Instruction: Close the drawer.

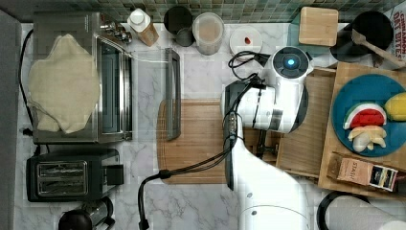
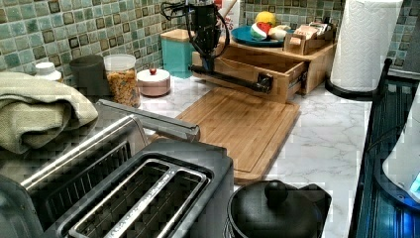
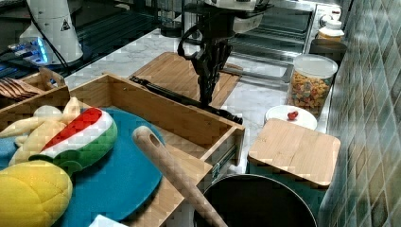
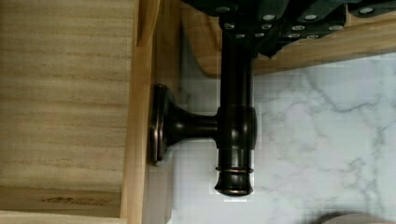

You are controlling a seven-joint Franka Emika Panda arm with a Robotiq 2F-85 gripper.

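Drawer (image 2: 257, 62) open; end effector (image 3: 206, 97) at dark handle bar (image 4: 236, 116), nearly closed, whether gripping it can't tell. Next: push drawer shut w/ steady pressure.

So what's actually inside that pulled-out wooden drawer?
Nothing that can be seen: the drawer shows bare pale wood in the open part in the right view. Its back end runs under the wooden shelf holding the blue plate, so that part stays hidden.
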